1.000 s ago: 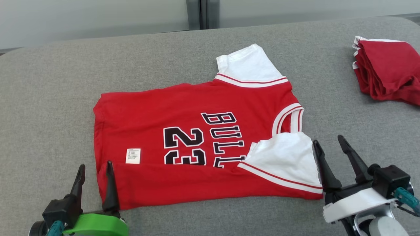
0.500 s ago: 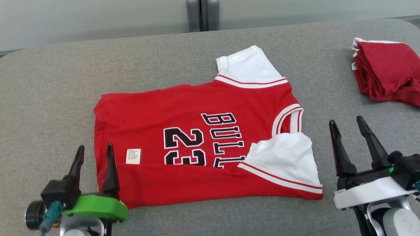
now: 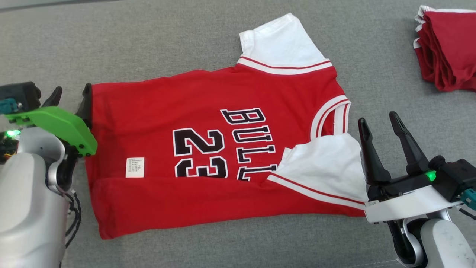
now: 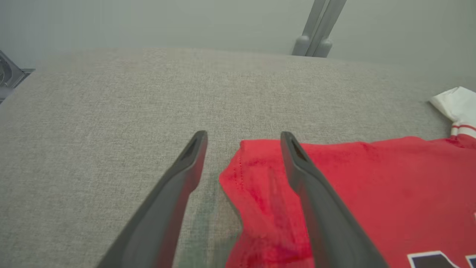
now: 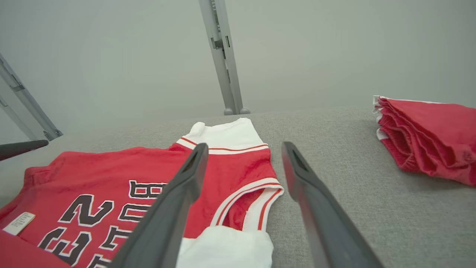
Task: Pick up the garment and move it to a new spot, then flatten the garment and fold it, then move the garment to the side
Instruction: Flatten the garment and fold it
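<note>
The garment is a red jersey with white sleeves and "BULLS 23" in black, lying flat on the grey cloth table with its near long edge folded over. My left gripper stands open at the garment's far left corner. In the left wrist view, that left gripper has one finger over the red cloth and the other over bare table. My right gripper is open and empty, just right of the near white sleeve. Seen from the right wrist, this gripper points past the collar.
A stack of folded red garments lies at the table's far right and also shows in the right wrist view as a red stack. A grey post stands behind the table's far edge.
The head camera has tilted down. My left gripper went from the garment's near left corner to its far left corner. My right gripper shifted forward beside the near sleeve.
</note>
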